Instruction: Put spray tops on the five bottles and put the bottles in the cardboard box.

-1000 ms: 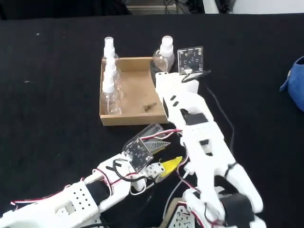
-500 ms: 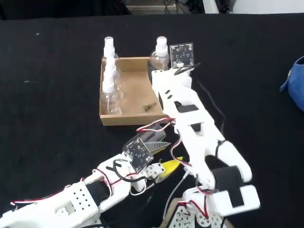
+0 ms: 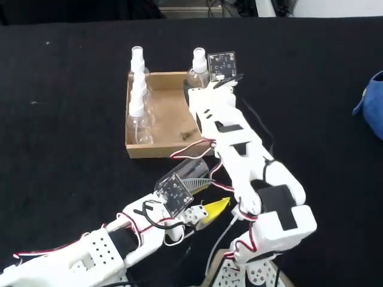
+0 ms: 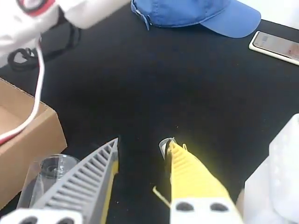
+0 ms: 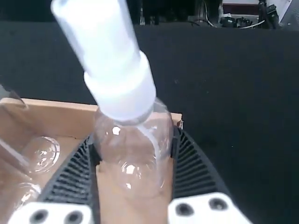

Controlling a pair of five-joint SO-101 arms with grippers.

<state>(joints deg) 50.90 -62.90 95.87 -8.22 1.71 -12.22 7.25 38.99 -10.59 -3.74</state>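
Our right claw (image 5: 133, 140), pinching the capped bottle (image 3: 198, 70), has shifted left toward the cardboard box (image 3: 167, 149) corner.
We should lower it upright inside the rim before letting go; left claw (image 4: 142, 142) sits spread.

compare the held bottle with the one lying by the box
The held clear plastic bottle has a white spray top; the lying clear plastic bottle has none. The held one is in the right gripper over the cardboard box; the lying one rests on the black table.

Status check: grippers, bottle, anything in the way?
Right gripper shut on capped bottle over cardboard box, far corner. Left gripper open beside uncapped bottle. Three spray-topped bottles line the box's opposite wall.
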